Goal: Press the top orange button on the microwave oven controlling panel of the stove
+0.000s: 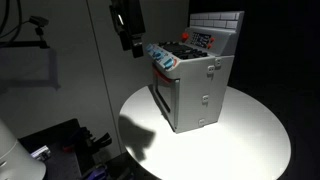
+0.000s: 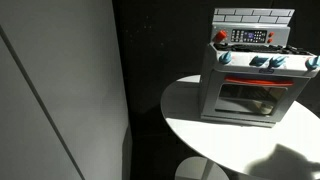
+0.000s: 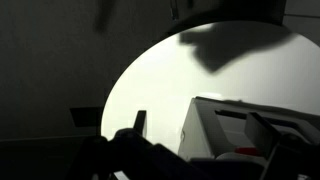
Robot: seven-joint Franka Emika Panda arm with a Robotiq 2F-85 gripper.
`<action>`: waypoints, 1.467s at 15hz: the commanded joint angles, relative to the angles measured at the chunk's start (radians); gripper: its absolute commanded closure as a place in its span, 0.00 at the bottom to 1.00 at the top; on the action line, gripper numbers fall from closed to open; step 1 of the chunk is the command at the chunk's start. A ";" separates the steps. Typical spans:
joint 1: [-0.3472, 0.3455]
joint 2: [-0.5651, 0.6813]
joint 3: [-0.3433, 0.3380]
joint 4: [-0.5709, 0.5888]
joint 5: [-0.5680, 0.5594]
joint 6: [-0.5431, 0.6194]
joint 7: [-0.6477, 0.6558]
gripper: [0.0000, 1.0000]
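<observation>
The grey toy stove (image 1: 195, 90) stands on a round white table (image 1: 250, 135), and it also shows in the other exterior view (image 2: 250, 85). Its small dark microwave oven controlling panel (image 1: 203, 40) with orange-red and white marks sits on the white brick back wall (image 2: 250, 36). My dark gripper (image 1: 130, 32) hangs in the air to the left of the stove's top, apart from the panel. In the wrist view its two fingers (image 3: 198, 120) are spread apart and empty, with the stove's pale box (image 3: 235, 125) below and between them. The panel is not clear in the wrist view.
Dark burner grates cover the stove top (image 1: 165, 58). Blue knobs line the stove front (image 2: 262, 62) above the oven window. A pale wall panel (image 2: 60, 90) stands beside the table. Dark equipment lies on the floor (image 1: 70, 145).
</observation>
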 commanded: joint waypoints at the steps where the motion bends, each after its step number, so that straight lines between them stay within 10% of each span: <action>1: -0.001 0.001 0.001 0.002 0.001 -0.003 -0.001 0.00; 22: 0.063 0.143 0.044 0.059 0.072 0.191 0.051 0.00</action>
